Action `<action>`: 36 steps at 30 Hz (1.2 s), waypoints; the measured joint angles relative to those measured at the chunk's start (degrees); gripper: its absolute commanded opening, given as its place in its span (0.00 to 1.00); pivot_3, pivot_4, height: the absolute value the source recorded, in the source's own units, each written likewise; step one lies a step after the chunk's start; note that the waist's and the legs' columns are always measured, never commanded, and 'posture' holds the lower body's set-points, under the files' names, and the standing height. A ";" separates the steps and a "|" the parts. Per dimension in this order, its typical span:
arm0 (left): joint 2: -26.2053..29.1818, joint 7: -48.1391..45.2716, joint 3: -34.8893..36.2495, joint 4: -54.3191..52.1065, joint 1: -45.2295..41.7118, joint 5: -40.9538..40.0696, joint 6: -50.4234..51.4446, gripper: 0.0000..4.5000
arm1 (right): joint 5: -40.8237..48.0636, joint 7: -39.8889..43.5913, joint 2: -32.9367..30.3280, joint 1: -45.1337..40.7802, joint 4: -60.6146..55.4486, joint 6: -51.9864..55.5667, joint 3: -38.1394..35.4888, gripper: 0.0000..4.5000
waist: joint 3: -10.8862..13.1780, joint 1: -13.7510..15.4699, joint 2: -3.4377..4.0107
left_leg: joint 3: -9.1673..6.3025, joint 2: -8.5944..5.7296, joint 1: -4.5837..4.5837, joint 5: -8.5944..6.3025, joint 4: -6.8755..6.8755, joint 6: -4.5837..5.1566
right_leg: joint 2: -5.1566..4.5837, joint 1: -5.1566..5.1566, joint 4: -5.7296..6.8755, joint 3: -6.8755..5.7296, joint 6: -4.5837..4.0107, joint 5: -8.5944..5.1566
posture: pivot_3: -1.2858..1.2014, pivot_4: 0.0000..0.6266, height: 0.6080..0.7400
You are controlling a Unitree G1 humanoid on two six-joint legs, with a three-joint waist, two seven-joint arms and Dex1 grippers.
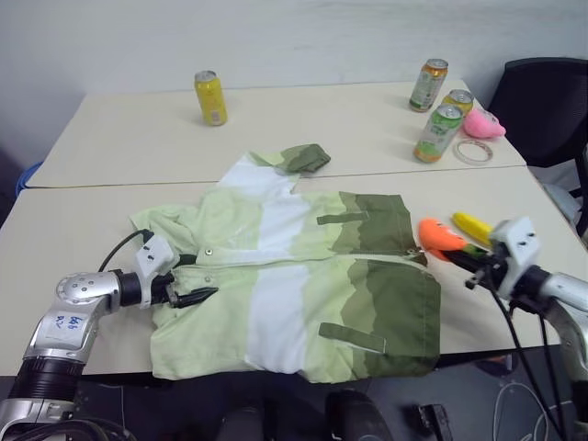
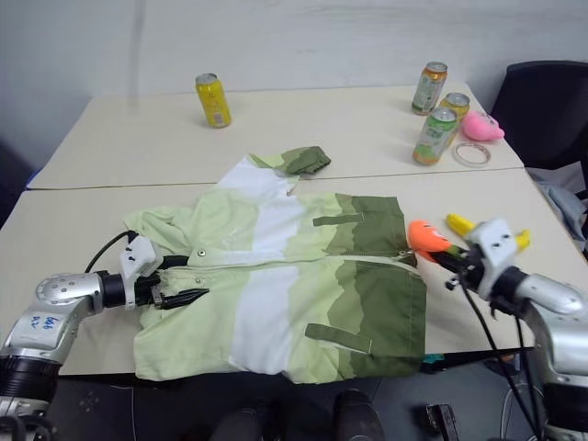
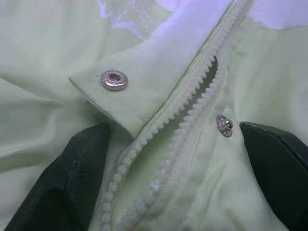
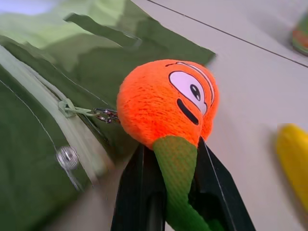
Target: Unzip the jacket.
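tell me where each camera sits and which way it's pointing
Left eye view and right eye view: on the head, looking forward and down at the jacket on the table; both arms show, left tool and right tool.
Left wrist view: on the left wrist, looking along open black fingers at parted zip teeth.
Right wrist view: on the right wrist, looking along fingers shut on the orange plush toy next to the zip.
Shared: all show the jacket; the toy shows in head and right wrist views.

No legible text, only blurred white print on jacket
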 measured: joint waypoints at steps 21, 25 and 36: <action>-0.93 -1.39 2.15 5.04 1.48 -0.80 -7.78 1.00 | 3.22 -0.73 -0.27 0.91 2.51 4.07 -1.12 0.40 | -0.34 0.21 0.59 | -0.19 0.02 -0.16 -0.09 0.01 0.03 | -0.09 -0.04 -0.08 -0.07 -0.03 -0.02 | 0.52 0.24 1.00; -0.59 0.24 6.29 -0.60 4.53 -3.31 -2.03 1.00 | 3.87 2.46 -0.27 5.44 1.75 0.71 -2.70 0.71 | -0.15 -0.30 0.34 | -0.13 0.05 -0.27 -0.16 0.01 0.06 | -0.01 -0.12 -0.19 -0.06 -0.03 -0.02 | 0.52 0.24 1.00; 6.67 -8.84 24.31 -18.39 20.73 -15.65 5.98 1.00 | 14.98 13.75 -1.08 0.82 -12.24 -9.00 -7.97 0.99 | 0.45 0.10 -0.47 | -0.21 0.16 -0.99 -0.06 0.11 -0.08 | 0.08 -0.82 -0.09 -0.11 -0.05 -0.02 | 0.52 0.24 1.00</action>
